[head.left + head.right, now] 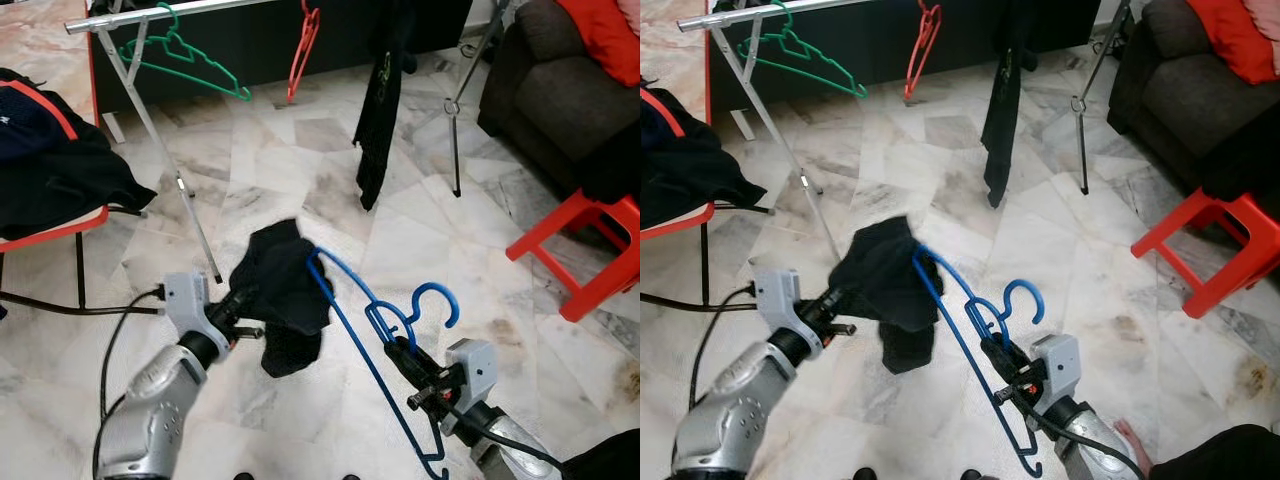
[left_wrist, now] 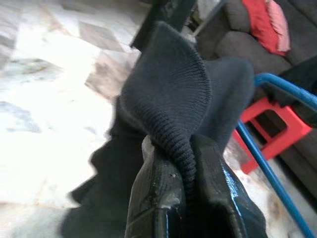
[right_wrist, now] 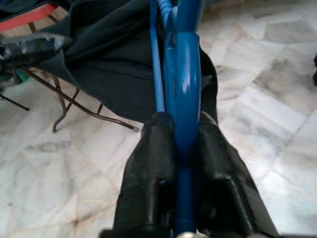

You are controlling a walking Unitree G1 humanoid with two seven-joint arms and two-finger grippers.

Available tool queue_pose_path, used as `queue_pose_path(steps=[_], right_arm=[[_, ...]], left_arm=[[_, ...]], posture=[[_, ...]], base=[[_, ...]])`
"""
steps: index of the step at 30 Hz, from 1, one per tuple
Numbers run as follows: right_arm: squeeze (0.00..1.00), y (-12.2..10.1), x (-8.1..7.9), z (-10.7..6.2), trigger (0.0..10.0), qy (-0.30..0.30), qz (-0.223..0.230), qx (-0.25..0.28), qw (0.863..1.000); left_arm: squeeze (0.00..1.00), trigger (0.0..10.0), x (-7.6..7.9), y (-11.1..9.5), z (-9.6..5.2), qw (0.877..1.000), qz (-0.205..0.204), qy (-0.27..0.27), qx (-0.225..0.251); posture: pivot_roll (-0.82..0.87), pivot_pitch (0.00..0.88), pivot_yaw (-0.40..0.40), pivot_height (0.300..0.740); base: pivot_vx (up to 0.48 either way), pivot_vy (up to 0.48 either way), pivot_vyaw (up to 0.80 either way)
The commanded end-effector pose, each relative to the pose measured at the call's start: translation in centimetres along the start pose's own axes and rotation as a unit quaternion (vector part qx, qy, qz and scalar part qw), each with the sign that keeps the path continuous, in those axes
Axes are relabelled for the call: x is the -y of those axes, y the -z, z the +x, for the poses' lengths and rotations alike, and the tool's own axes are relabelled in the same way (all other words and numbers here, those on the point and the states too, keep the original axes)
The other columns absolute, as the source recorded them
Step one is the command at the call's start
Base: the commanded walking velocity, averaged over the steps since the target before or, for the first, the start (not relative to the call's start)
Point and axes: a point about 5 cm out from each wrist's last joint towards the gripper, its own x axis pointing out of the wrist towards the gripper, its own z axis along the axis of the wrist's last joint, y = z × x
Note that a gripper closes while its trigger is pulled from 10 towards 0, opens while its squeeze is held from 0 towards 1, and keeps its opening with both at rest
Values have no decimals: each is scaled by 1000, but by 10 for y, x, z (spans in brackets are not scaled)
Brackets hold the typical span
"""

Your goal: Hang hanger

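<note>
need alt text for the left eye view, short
Two robot arms hold laundry over a marble floor: the right gripper is shut on a blue hanger, and the left gripper pinches a dark garment beside the hanger's end. Behind stands a drying rack with a green hanger and a red hanger.

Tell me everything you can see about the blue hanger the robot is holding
The blue hanger is a thin frame, plastic by its look, with an open curled hook at the top. It tilts steeply above the marble floor. The right gripper is shut on its neck, just below the hook. One shoulder end is beside a dark knitted garment, which the left gripper pinches by a ribbed edge.
</note>
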Motion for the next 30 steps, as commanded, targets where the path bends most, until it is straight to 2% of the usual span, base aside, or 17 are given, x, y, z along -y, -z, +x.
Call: queue_pose_path(steps=[1,2,3,5,7,11,12,17,18,19,20,21,22,26,27,28,30], right_arm=[[0,-9,11,-10,0,44,0,26,999],[0,-2,3,-12,0,-6,22,-9,1000],[0,-2,3,-12,0,-6,22,-9,1000],[0,12,-4,-17,0,-50,-12,-82,995],[0,33,0,-24,0,-55,-66,-169,982],[0,42,8,-27,0,-34,-45,-218,974],[0,50,6,-32,0,-47,-40,-265,962],[0,58,-2,-39,0,-100,-59,-316,942],[0,63,-1,-44,0,-127,-96,-356,921],[0,66,2,-47,0,-136,-113,-376,910],[0,66,2,-47,0,-136,-113,-376,910],[0,69,11,-48,0,-140,-142,-401,894],[0,69,13,-47,0,-137,-146,-405,892],[0,61,21,-35,0,-128,-150,-394,898],[0,47,18,-20,0,-128,-106,-330,929],[0,34,16,-14,0,-138,-72,-291,944],[0,28,16,-14,0,-154,-94,-291,940]], left_arm=[[0,0,-12,4,-8,999,10,-37,-12],[0,0,-19,2,-8,998,17,-59,-10],[0,0,-19,2,-8,998,17,-59,-10],[0,0,-25,-2,-8,997,17,-79,-5],[0,0,-26,-8,-8,997,19,-79,2],[0,0,-26,-15,-6,997,29,-77,11],[0,0,-24,-18,-5,997,32,-74,16],[0,0,-18,-17,-4,997,29,-63,16],[0,0,-15,-16,-4,998,32,-54,15],[0,0,-13,-16,-4,998,34,-47,14],[0,0,-13,-16,-4,998,34,-47,14],[0,0,-9,-15,-4,999,38,-34,11],[0,0,-7,-15,-4,999,40,-30,10],[0,0,-3,-14,-6,999,44,-19,8],[0,0,0,-13,-7,999,47,-7,6],[0,0,2,-11,-8,998,58,1,0],[0,0,3,-10,-9,998,65,6,-4]], posture=[[-30,195,-40,740],[-22,194,-39,740],[-22,194,-39,740],[-29,200,-37,740],[-28,204,-38,740],[-25,223,-40,740],[-31,231,-41,740],[-27,243,-40,740],[-32,249,-40,740],[-31,253,-40,740],[-31,253,-40,740],[-29,254,-40,740],[-29,254,-40,740],[-24,261,-40,740],[-19,263,-40,740],[-13,266,-37,740],[-15,269,-33,740]], base=[[0,0,0],[0,0,0],[0,0,0],[0,0,0],[0,0,0],[0,0,0],[0,0,0],[0,0,0],[0,0,0],[0,0,0],[0,0,0],[0,0,0],[0,0,0],[0,0,0],[0,0,0],[0,0,0],[0,0,0]])
